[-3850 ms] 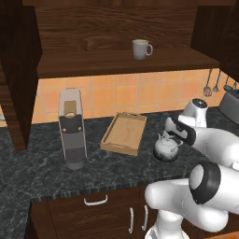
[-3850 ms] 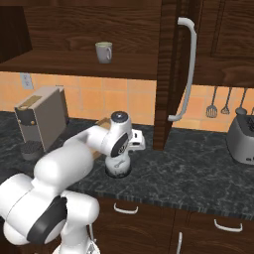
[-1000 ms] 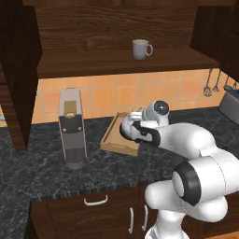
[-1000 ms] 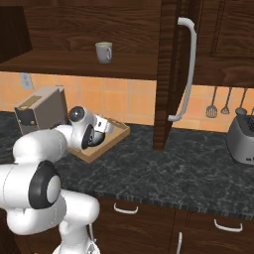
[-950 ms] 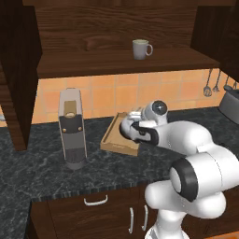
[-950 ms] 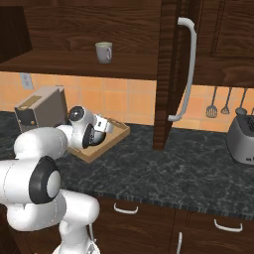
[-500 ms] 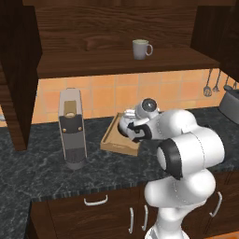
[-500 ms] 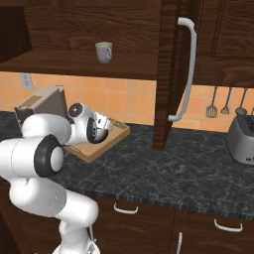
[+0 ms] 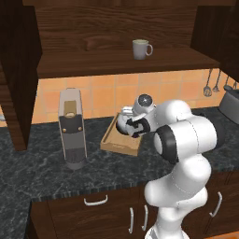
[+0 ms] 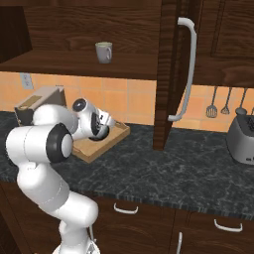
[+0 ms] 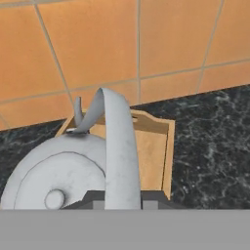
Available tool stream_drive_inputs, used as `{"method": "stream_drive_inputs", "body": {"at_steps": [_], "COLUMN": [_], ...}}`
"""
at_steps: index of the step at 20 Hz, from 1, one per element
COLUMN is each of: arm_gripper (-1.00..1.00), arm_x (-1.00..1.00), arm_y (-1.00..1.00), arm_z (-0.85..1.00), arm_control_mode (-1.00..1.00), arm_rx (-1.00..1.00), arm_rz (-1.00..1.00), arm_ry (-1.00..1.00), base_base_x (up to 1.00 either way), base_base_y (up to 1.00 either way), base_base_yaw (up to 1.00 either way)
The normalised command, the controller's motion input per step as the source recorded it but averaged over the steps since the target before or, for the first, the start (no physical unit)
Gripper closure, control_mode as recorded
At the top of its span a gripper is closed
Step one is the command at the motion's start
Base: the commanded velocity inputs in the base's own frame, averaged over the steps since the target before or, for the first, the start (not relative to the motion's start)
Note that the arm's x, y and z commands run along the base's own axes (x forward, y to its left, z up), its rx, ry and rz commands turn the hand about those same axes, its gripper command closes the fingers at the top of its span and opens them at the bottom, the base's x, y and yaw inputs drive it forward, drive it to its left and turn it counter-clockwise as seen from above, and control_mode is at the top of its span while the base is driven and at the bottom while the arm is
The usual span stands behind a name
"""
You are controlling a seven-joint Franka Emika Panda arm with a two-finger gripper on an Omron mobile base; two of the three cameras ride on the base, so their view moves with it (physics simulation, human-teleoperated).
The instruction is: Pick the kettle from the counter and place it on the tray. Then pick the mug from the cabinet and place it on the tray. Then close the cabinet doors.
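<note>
My gripper (image 9: 132, 126) is shut on the arched handle of the silver-grey kettle (image 9: 124, 123), holding it low over the tan wooden tray (image 9: 116, 142) on the dark speckled counter (image 9: 42, 175). I cannot tell whether the kettle touches the tray. In the hand view the kettle (image 11: 58, 171) has its handle running down into my gripper (image 11: 117, 199), with the tray (image 11: 152, 146) behind it. The grey-beige mug (image 9: 140, 48) stands on the shelf of the open cabinet (image 9: 93, 65). The cabinet doors (image 10: 168, 74) stand open, and one shows its long silver handle.
A tall grey coffee machine (image 9: 72, 128) stands left of the tray. A grey toaster (image 10: 242, 139) sits at the far right of the counter (image 10: 163, 173), under hanging utensils (image 10: 218, 106). An orange tiled wall (image 11: 122, 44) rises just behind the tray.
My arm has folded further left and carried the kettle a little further in over the tray. The mug and the doors have not moved.
</note>
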Motion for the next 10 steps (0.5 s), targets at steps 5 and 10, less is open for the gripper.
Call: {"method": "stream_drive_inputs", "body": {"at_steps": [5,10], "arm_gripper": [1.0,1.0], "arm_x": [0.34,0.18], "arm_y": [-0.03,-0.05], "arm_z": [-0.03,-0.18], "arm_control_mode": [-1.0,-1.0], "arm_rx": [-0.01,-0.04], "arm_rz": [0.0,0.0], "arm_ry": [0.0,0.0], "base_base_x": [0.0,0.0], "base_base_y": [0.0,0.0], "base_base_yaw": [0.0,0.0]}}
